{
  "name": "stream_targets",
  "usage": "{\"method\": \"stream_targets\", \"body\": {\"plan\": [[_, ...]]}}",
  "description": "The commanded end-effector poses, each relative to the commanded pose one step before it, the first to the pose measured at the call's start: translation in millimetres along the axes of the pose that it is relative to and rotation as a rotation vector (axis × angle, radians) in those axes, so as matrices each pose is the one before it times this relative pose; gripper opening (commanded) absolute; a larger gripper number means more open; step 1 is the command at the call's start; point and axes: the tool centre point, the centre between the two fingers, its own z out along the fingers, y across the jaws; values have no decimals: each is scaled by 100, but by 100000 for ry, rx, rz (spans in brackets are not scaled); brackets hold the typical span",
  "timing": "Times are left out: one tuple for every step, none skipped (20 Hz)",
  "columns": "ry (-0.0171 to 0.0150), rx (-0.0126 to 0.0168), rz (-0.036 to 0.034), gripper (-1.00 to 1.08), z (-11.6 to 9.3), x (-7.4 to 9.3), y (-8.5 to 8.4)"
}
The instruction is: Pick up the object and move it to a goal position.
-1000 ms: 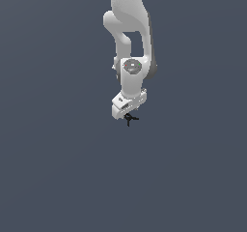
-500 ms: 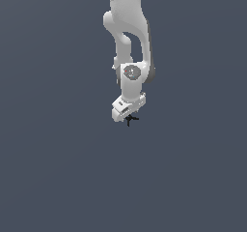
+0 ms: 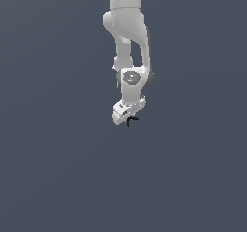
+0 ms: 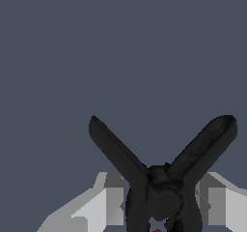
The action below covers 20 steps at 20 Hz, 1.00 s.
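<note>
With the black pronged clamp (image 4: 164,187) between its two fingers, the gripper (image 3: 126,116) has not yet closed on it. Picking up and reaching the goal are left.

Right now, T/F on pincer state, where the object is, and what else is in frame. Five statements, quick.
1. The black pronged object sits between the pincer's fingers. True.
2. The pincer is wide open with nothing in it. False: in the wrist view the fingers flank the object closely on both sides.
3. In the exterior view the object pokes out just below the white pincer. True.
4. The object is white, like the arm. False: it is black, with a small red spot at the wrist view's edge.
5. A second object lies beside the arm. False: only the arm and the black object show.
</note>
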Motion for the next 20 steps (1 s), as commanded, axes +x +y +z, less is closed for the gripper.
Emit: {"method": "stream_targets", "body": {"plan": [[49, -37, -9, -100, 45, 20, 13], [0, 0, 0, -100, 0, 0, 0], [0, 0, 0, -100, 0, 0, 0], [0, 0, 0, -100, 0, 0, 0], [0, 0, 0, -100, 0, 0, 0], [0, 0, 0, -100, 0, 0, 0], [0, 0, 0, -100, 0, 0, 0], [0, 0, 0, -100, 0, 0, 0], [15, -44, 51, -100, -40, -12, 25], [0, 0, 0, -100, -22, -6, 3], [0, 0, 0, -100, -66, -18, 8], [0, 0, 0, -100, -111, -30, 14], [0, 0, 0, -100, -155, -42, 20], [0, 0, 0, -100, -199, -53, 25], [0, 0, 0, -100, -243, -65, 31], [0, 0, 0, -100, -287, -77, 36], [0, 0, 0, -100, -332, -89, 42], [-28, -31, -25, -100, -374, -92, 36], [0, 0, 0, -100, -421, -112, 53], [0, 0, 0, -100, -467, -124, 59]]}}
